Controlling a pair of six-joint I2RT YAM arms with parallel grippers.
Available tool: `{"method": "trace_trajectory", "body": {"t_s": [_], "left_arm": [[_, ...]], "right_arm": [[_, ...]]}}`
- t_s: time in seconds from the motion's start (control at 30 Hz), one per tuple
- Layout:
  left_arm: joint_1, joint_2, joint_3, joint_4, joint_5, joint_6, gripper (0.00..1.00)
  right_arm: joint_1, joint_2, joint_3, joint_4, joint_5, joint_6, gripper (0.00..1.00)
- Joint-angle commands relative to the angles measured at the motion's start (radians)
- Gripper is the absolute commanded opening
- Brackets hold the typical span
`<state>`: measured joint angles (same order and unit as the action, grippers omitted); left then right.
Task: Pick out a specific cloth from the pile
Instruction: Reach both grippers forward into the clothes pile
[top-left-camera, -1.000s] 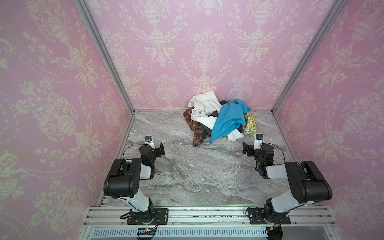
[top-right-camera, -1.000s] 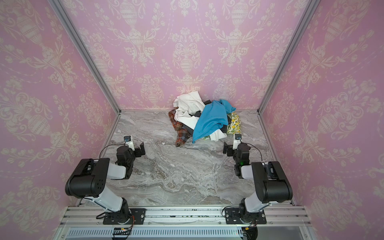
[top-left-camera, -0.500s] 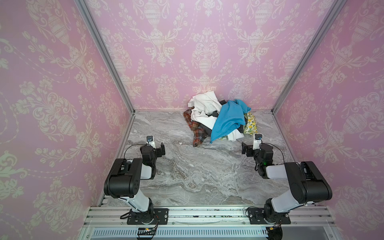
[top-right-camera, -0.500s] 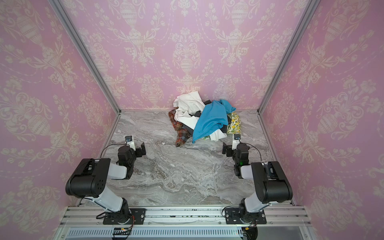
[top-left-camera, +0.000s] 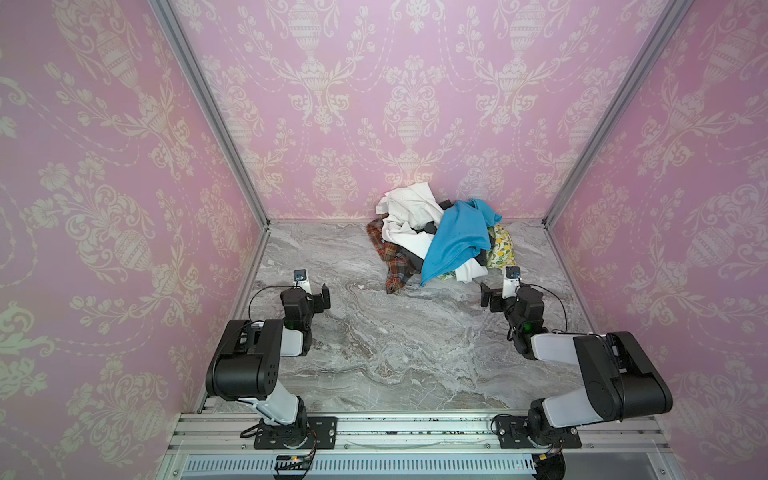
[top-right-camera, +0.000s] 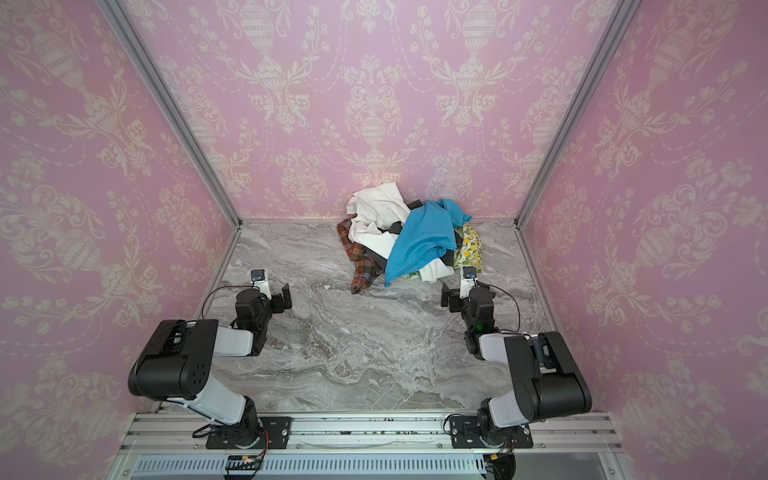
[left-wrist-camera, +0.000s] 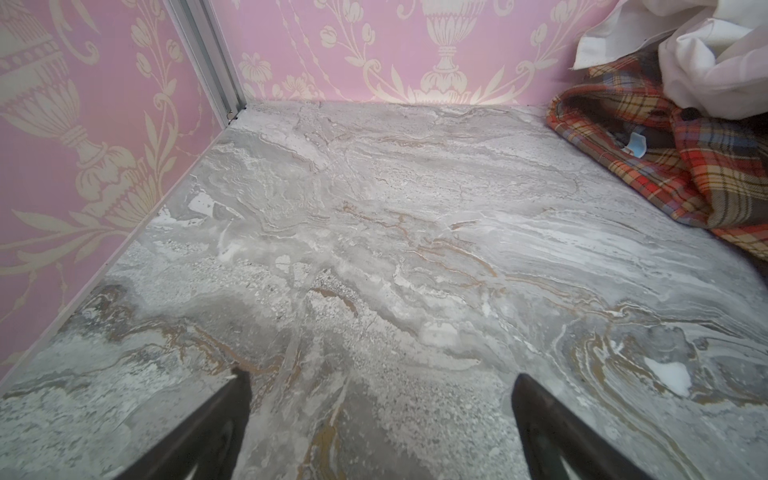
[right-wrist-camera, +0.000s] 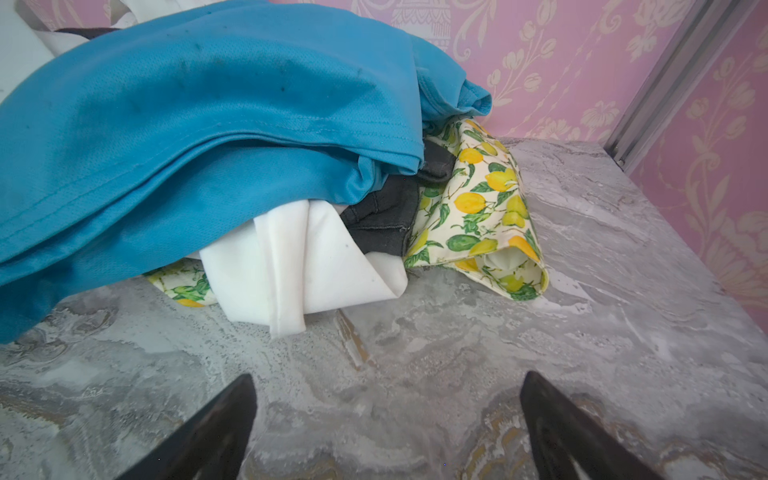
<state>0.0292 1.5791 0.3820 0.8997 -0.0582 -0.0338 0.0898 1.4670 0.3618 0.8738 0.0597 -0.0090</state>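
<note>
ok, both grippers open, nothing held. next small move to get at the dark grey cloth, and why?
Probably ease the right gripper forward toward the dark grey cloth: it lies just ahead, a fold showing between the white cloth and lemon-print cloth, under the blue cloth. That gripper is open, empty and nearest.

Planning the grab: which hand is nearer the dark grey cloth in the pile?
Right. The right hand sits short of the dark grey cloth, facing it; the left hand is farther off, past the plaid cloth.
</note>
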Motion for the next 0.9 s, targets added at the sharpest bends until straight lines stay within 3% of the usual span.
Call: {"method": "trace_trajectory", "body": {"t_s": [0.0,0.17,0.37,0.53,0.7,0.87], "left_arm": [[-0.008,-0.05,0.039,-0.1,0.019,0.032,0.99],[-0.041,-0.145,0.129,-0.315,0.007,0.069,0.99],[-0.061,-0.26,0.215,-0.44,0.043,-0.057,0.99],[-0.104,-0.294,0.29,-0.53,0.096,-0.15,0.99],[-0.158,-0.29,0.341,-0.57,0.155,-0.22,0.99],[-0.252,-0.276,0.391,-0.627,0.154,-0.225,0.99]], "right_arm": [[0.018,-0.026,0.009,-0.032,0.042,-0.042,1.0],[0.062,-0.061,0.025,-0.086,0.096,-0.077,1.0],[0.096,-0.111,0.069,-0.189,0.147,-0.096,1.0],[0.097,-0.183,0.114,-0.302,0.212,-0.03,1.0],[0.093,-0.23,0.273,-0.575,0.291,0.026,1.0],[0.061,-0.225,0.423,-0.801,0.264,0.113,1.0]]}}
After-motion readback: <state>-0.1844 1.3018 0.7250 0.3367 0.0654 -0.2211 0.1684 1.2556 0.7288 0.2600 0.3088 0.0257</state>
